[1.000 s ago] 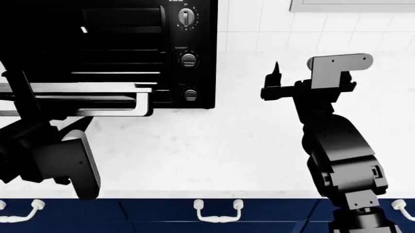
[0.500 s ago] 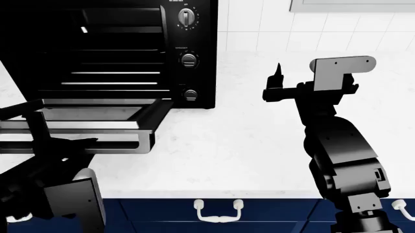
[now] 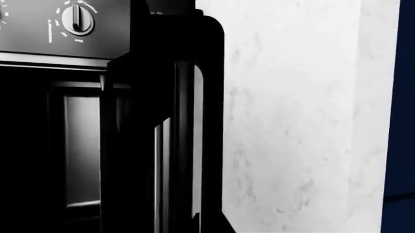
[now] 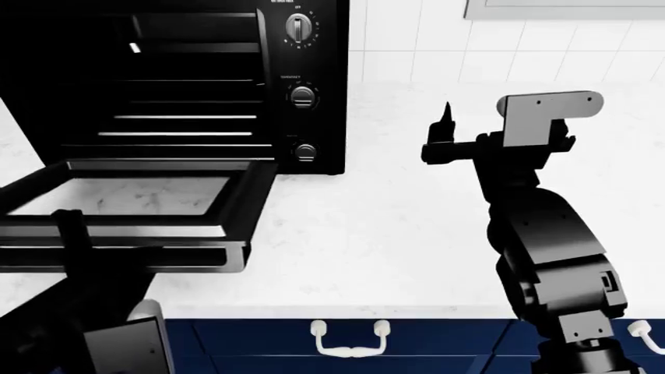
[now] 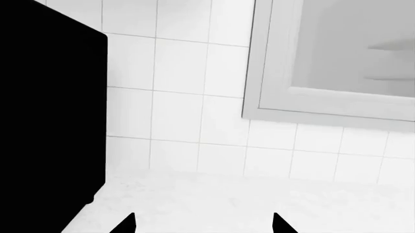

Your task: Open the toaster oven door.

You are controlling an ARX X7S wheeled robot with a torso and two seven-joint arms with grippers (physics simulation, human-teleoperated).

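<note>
The right end effector (image 5: 203, 224) is being shown wide open in the right wrist view. The left end effector's state cannot be told. The door (image 4: 135, 218) is being seen lower than half a second earlier, near flat over the counter (image 4: 374, 234).

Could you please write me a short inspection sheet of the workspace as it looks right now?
Surface: white speckled counter, bare where it shows.
Job's things: toaster oven at the back left; its door is swung down nearly flat, bar handle toward the robot, wire racks exposed.
Clutter: nothing seen.
Grippers: left end effector is at the handle, grip unclear in the dark render; right end effector is open, empty, raised above the counter, right of the oven.
Cables: nothing seen.
Surroundings: white tiled wall, grey window frame, dark blue cabinet fronts with white handles below.
</note>
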